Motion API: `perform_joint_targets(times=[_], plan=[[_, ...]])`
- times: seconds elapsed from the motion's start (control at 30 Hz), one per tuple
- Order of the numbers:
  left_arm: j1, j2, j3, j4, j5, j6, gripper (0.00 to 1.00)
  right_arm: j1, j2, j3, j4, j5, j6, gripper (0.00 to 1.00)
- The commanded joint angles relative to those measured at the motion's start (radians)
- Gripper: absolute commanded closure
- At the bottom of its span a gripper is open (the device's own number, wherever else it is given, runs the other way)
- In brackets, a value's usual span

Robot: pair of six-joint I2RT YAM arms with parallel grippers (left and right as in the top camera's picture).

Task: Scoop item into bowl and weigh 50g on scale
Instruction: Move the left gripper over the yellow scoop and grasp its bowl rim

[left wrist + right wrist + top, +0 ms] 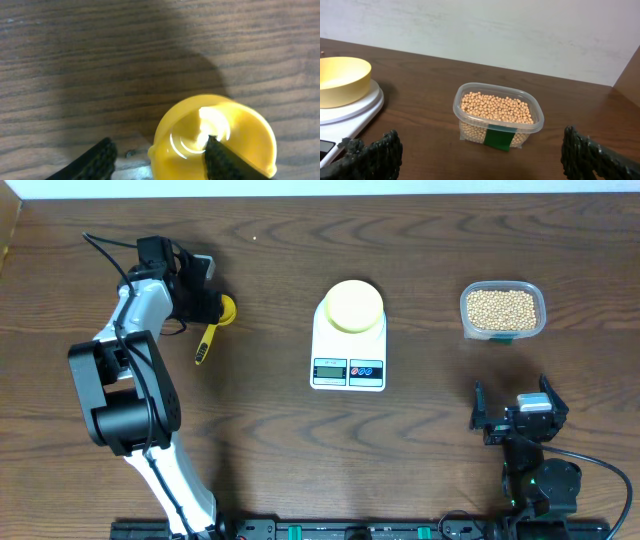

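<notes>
Clear plastic tub (498, 116) of dried beans (496, 107), green label (499, 138) on front wall, mid-tabletop (420, 80). Pale yellow bowl (341, 80) on white scale (355, 107) at left edge. Right gripper (480, 155) fingertips (375, 150) spread wide.

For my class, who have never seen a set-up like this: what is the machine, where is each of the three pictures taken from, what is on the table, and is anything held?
Two robot arms work at a wooden table. One picture looks down from above; the other two come from cameras on each arm's wrist. On the table stand a white scale with a pale yellow bowl on it, a clear tub of dried beans, and a yellow scoop. The left tool is around the scoop's cup, one finger inside and one outside; whether it grips yet is unclear. The right tool is open and holds nothing.
</notes>
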Motion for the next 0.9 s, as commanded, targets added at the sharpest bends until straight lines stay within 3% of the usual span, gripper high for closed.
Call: perform_joint_targets(times=[0.0, 0.4, 0.5, 0.6, 0.87], plan=[[0.000, 0.015, 0.016, 0.013, 0.010, 0.000, 0.46, 0.006, -0.007, -0.002, -0.005, 0.001, 0.004, 0.01], [0.000, 0.066, 0.016, 0.048, 0.010, -0.034, 0.51, 0.006, -0.007, -0.002, -0.005, 0.001, 0.004, 0.01], [0.000, 0.066, 0.016, 0.058, 0.011, -0.036, 0.67, 0.006, -0.007, -0.002, -0.005, 0.001, 0.004, 0.01], [0.000, 0.066, 0.016, 0.069, 0.017, -0.038, 0.92, 0.006, -0.007, -0.002, -0.005, 0.001, 0.004, 0.01], [0.002, -0.028, 0.018, 0.078, 0.016, -0.155, 0.93, 0.006, -0.007, -0.002, -0.005, 0.001, 0.004, 0.01]])
